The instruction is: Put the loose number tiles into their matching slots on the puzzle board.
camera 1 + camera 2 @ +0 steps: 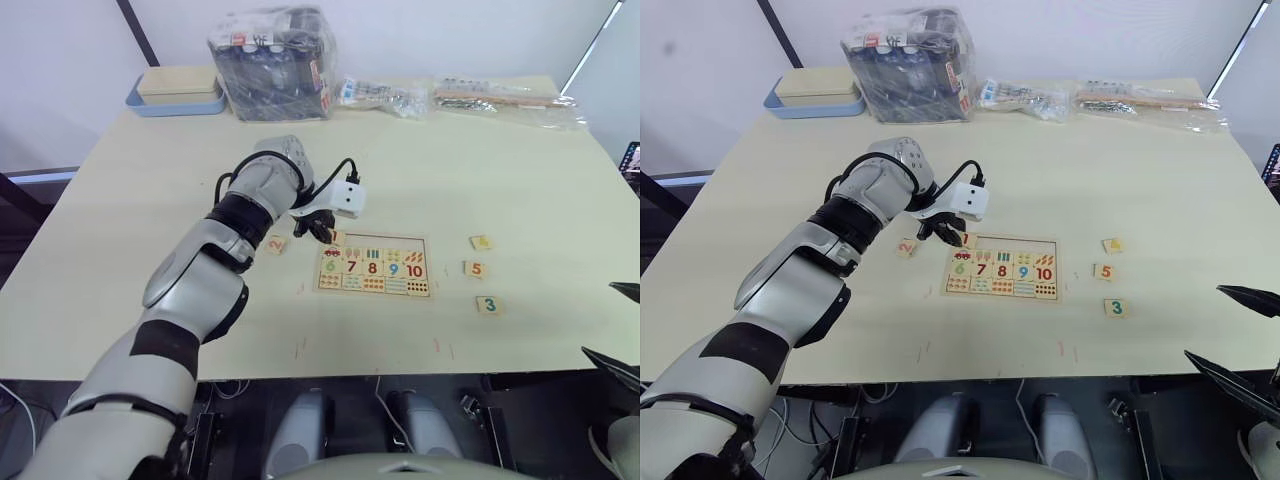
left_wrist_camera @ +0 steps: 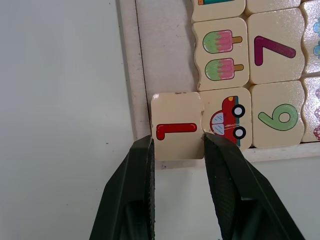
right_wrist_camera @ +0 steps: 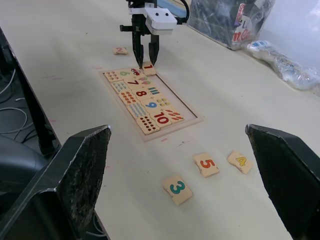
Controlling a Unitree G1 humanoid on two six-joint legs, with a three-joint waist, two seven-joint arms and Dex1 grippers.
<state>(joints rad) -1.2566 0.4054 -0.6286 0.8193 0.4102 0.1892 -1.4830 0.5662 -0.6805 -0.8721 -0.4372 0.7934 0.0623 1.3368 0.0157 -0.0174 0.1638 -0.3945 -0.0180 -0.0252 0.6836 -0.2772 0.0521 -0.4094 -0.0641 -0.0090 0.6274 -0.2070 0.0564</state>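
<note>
Tile 1 between left fingers, four tiles loose on table

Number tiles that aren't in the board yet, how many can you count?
5: tile 1 between the left gripper's jaws at the puzzle board's corner, tile 2 left of it, tiles 3, 4, 5 right.

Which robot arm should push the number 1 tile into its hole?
Left. The left gripper already holds the 1 tile at the puzzle board corner; the right gripper hangs open, far off near the 3 tile.
</note>
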